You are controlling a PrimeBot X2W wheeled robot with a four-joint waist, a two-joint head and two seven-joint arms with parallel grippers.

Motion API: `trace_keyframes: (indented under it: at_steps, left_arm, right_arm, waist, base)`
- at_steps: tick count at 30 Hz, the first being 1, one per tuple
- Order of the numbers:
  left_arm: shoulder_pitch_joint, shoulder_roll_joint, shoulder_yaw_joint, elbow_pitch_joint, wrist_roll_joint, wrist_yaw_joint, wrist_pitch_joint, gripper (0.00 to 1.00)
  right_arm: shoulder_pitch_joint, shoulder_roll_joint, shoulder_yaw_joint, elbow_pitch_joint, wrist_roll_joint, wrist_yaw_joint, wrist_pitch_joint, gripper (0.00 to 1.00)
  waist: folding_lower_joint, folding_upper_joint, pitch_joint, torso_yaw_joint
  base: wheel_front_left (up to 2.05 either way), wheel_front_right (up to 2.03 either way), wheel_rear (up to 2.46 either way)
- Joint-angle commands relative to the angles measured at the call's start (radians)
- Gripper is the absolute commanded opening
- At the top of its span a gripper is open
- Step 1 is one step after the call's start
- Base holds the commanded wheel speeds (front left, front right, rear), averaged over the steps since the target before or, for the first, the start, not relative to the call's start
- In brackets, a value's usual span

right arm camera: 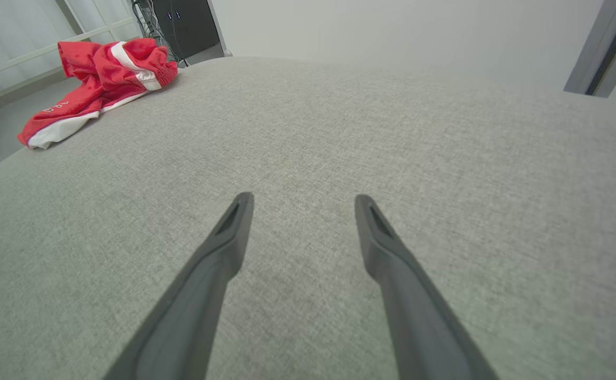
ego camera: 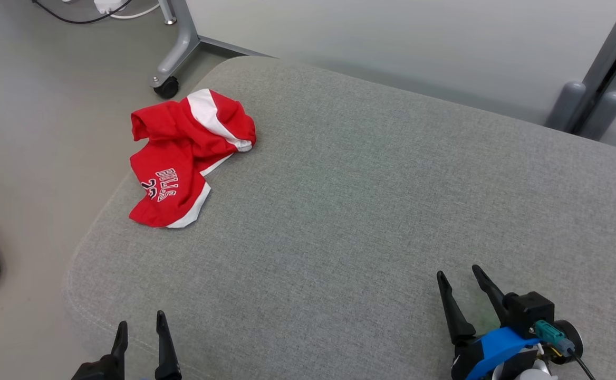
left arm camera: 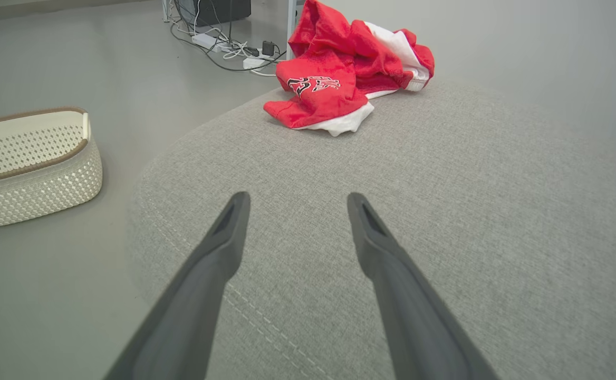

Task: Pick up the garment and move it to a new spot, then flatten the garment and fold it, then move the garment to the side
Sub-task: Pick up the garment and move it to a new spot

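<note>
The red and white garment (ego camera: 181,158) lies crumpled near the far left corner of the grey padded bench (ego camera: 371,200), well apart from both hands. The left hand (ego camera: 141,317) hovers over the bench's near left edge, fingers spread and holding nothing. The right hand (ego camera: 458,270) hangs above the near right side, likewise spread and empty. A white perforated basket (left arm camera: 34,174) sits on the floor to the left.
</note>
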Motion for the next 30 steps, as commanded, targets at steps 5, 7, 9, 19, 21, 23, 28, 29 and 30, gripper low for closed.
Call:
trace_keyframes:
  at_steps: [5, 7, 9, 19, 21, 23, 28, 29, 30]
  left_arm:
    - [-0.015, 0.0, 0.017, 0.0, -0.022, -0.01, 0.0, 1.0]
    - [-0.041, 0.0, 0.032, 0.006, -0.028, -0.015, 0.0, 1.0]
    - [-0.072, 0.0, 0.051, 0.012, -0.023, -0.026, 0.0, 1.0]
    - [-0.34, 0.008, 0.21, 0.097, 0.06, -0.106, 0.0, 1.0]
    - [-0.398, 0.018, 0.231, 0.135, 0.072, -0.116, 0.0, 1.0]
    - [-0.448, 0.028, 0.233, 0.176, 0.09, -0.124, 0.0, 1.0]
    - [-0.569, 0.069, 0.251, 0.335, 0.098, -0.14, 0.0, 1.0]
    - [-0.569, 0.069, 0.251, 0.335, 0.098, -0.14, 0.0, 1.0]
    - [-0.591, 0.078, 0.248, 0.377, 0.102, -0.14, 0.0, 1.0]
  right_arm:
    - [-0.02, -0.002, 0.011, -0.011, -0.012, 0.0, 0.0, 1.0]
    - [-0.027, -0.002, 0.013, -0.02, -0.019, 0.0, 0.0, 1.0]
    - [-0.036, -0.003, 0.015, -0.037, -0.026, 0.0, 0.0, 1.0]
    - [-0.096, -0.083, 0.069, -0.162, -0.013, 0.0, 0.0, 1.0]
    - [-0.107, -0.099, 0.08, -0.189, -0.006, 0.0, 0.0, 1.0]
    - [-0.118, -0.116, 0.089, -0.214, -0.002, 0.0, 0.0, 1.0]
    - [-0.135, -0.153, 0.092, -0.257, 0.012, 0.0, 0.0, 1.0]
    - [-0.135, -0.153, 0.092, -0.257, 0.012, 0.0, 0.0, 1.0]
    - [-0.136, -0.16, 0.09, -0.262, 0.014, 0.0, 0.0, 1.0]
  waist:
    - [-0.0001, 0.0, 0.011, -0.012]
    - [-0.0001, 0.0, 0.023, -0.022]
    - [-0.0001, 0.0, 0.041, -0.033]
    - [-0.0001, 0.0, 0.177, -0.085]
    - [-0.0001, 0.0, 0.202, -0.098]
    - [-0.0001, 0.0, 0.226, -0.111]
    - [-0.0001, 0.0, 0.277, -0.146]
    - [-0.0001, 0.0, 0.277, -0.146]
    - [-0.0001, 0.0, 0.285, -0.151]
  base:
    - [0.0, 0.0, 0.0]
    - [0.0, 0.0, 0.0]
    - [0.0, 0.0, 0.0]
    - [0.0, 0.0, 0.0]
    - [0.0, 0.0, 0.0]
    - [0.0, 0.0, 0.0]
    - [0.0, 0.0, 0.0]
    - [0.0, 0.0, 0.0]
    - [0.0, 0.0, 0.0]
